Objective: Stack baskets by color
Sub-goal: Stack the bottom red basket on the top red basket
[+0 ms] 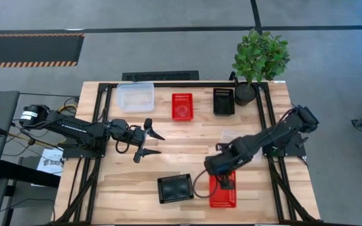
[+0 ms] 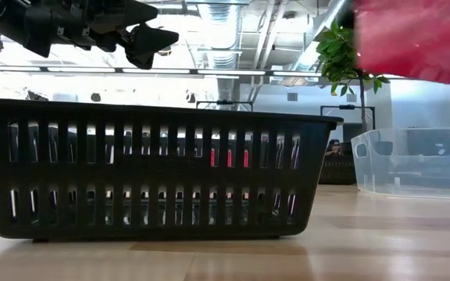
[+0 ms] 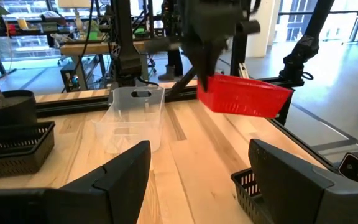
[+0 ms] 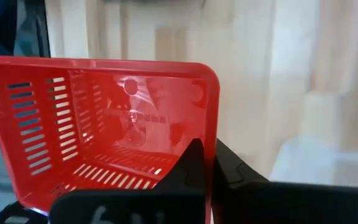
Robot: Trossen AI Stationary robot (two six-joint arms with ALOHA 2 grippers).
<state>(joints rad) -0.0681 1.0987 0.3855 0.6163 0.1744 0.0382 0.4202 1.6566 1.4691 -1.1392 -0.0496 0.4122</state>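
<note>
A red mesh basket (image 3: 247,98) hangs above the table's near right part, with my right gripper (image 1: 222,177) shut on its far end. In the low view it shows as a red blur (image 2: 412,39). A black mesh basket (image 1: 175,188) rests on its base near the front edge. Along the far side stand a clear basket (image 1: 135,96), a second red basket (image 1: 182,105) and a second black basket (image 1: 224,100). Another clear basket (image 3: 132,118) stands by the right arm. My left gripper (image 1: 146,142) waits open at the table's left middle, holding nothing. My right gripper holds the red basket by its far end wall (image 4: 215,118), one finger (image 4: 191,163) inside the basket and the other (image 4: 232,169) outside. The fingers come from above, pointing steeply down. The basket is lifted clear of the table and tilted, its near end lower (image 3: 281,102).
A potted green plant (image 1: 259,59) stands at the far right corner beside the far black basket. Black frame rails (image 1: 275,157) run along the table's left, right and far sides. Bare wood (image 1: 187,144) lies in the table's middle between the two arms.
</note>
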